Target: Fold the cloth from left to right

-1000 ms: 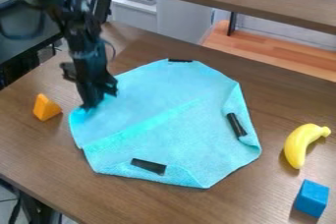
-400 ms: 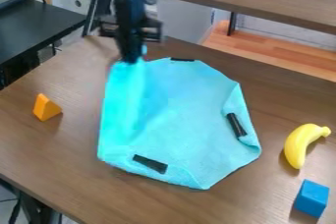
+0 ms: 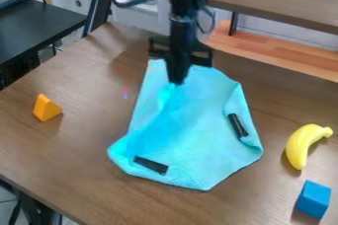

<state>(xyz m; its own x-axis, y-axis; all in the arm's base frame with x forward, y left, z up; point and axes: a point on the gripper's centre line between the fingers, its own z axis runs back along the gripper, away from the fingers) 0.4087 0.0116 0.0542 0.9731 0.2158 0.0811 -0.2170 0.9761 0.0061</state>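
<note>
Fold's part done, I'd say roughly halfway, not finished. Cloth (image 3: 204, 135) is on the desk (image 3: 79, 140), middle of the scene, left of the banana (image 3: 304, 142) and right of the orange wedge (image 3: 46, 108). End effector (image 3: 176, 82) is over the far part of the cloth, fingers together and, as I read it, clamped on a pinch of it: fabric runs up to the tips and slopes down toward the near left.

Done: grip looks good, and the pinched bit is over the cloth's own area, inboard of the left outline. Left outline slants, far end further right than the near end.

Left to do: take the pinch further right, lower it, let go, back off. Near left corner lies out to the left, rounded, not folded over. Near black strip (image 3: 151, 165) is uncovered, so is the right black strip (image 3: 238, 126) by the curled right edge. No flat, finished fold there.

Risk: with one pinch at the far end, the near side may lag and the fold come out skewed. Might need a second grab at the near left corner. Pulling too far could drag the whole cloth toward the banana. Soft stuff, expect wrinkles.
</note>
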